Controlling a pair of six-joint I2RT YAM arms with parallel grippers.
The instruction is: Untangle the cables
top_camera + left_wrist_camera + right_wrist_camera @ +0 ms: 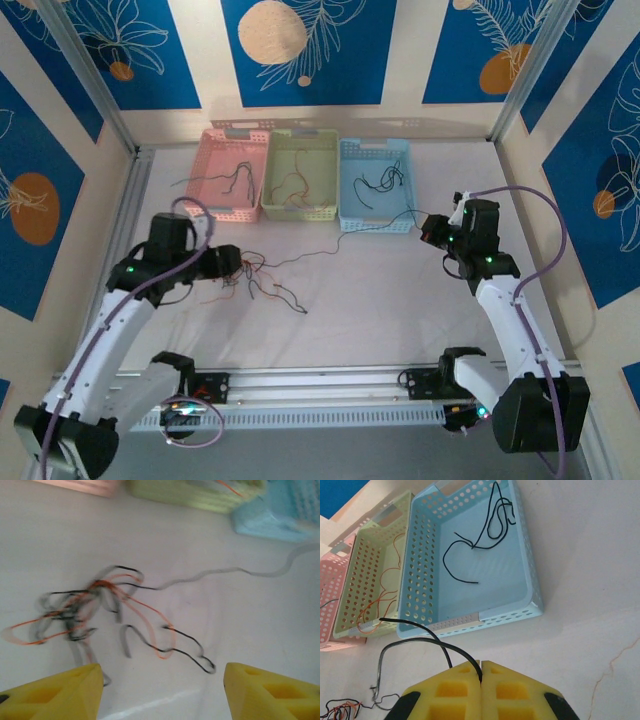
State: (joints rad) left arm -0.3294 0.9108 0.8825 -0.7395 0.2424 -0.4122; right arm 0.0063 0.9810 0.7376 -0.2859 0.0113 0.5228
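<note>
The tangle of black, orange-red and dark brown cables (255,278) lies on the table (370,315) well left of the blue basket (505,618), toward the arm bases. The left gripper (162,674) is just beside it, its 2 yellow fingers spread wide with nothing between them. 1 black cable (422,640) runs from that tangle past the blue basket's near wall to the right gripper (481,672), whose 2 fingers are pinched together on it, while other strands lie inside the blue basket and in the green basket (300,212) and pink basket (215,214) to its left.
</note>
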